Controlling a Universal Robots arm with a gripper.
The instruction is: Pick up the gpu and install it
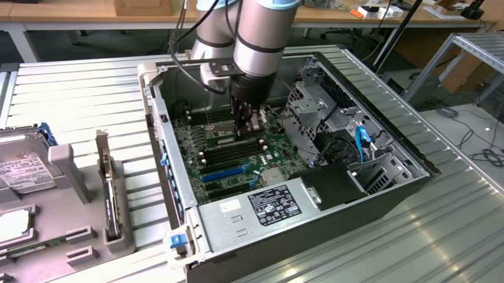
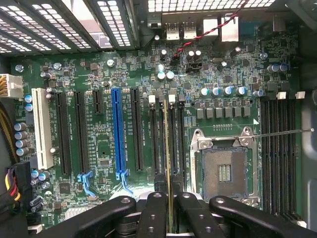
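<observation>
A ribbed metal table [image 1: 79, 100] carries an open computer case [image 1: 393, 194] lying on its side. The grey robot arm [image 1: 264, 35] comes down into the case from above. At the case's near end sits the power supply [image 1: 236, 221]. It bears a black label [image 1: 270, 206] with white print and a plain white sticker [image 1: 230, 205]; neither can be read.

On the exterior view's left, a grey holder [image 1: 71, 177] keeps a dark card [image 1: 106, 194] standing on edge. Beside it lies a hard drive [image 1: 16, 171] whose label is too small to read.

The green motherboard [image 2: 104, 163] covers the floor of the case. Its silk-screen lettering is too fine to make out. It carries an empty CPU socket [image 2: 225, 171], one long blue slot [image 2: 118, 134], a white slot [image 2: 42, 129] and several black slots.

The gripper [image 2: 170, 210] hangs low over the board, beside the socket. Its two inner fingers [image 2: 153, 213] are drawn close together and pinch a memory module [image 2: 167, 148] between them. The memory module shows edge-on as a thin line. It runs along the bank of black memory slots [image 2: 157, 139] between the blue slot and the socket. Whether it is seated in a slot or just above one cannot be told.

A red-and-black twisted wire [image 2: 208, 32] crosses the rear ports.
</observation>
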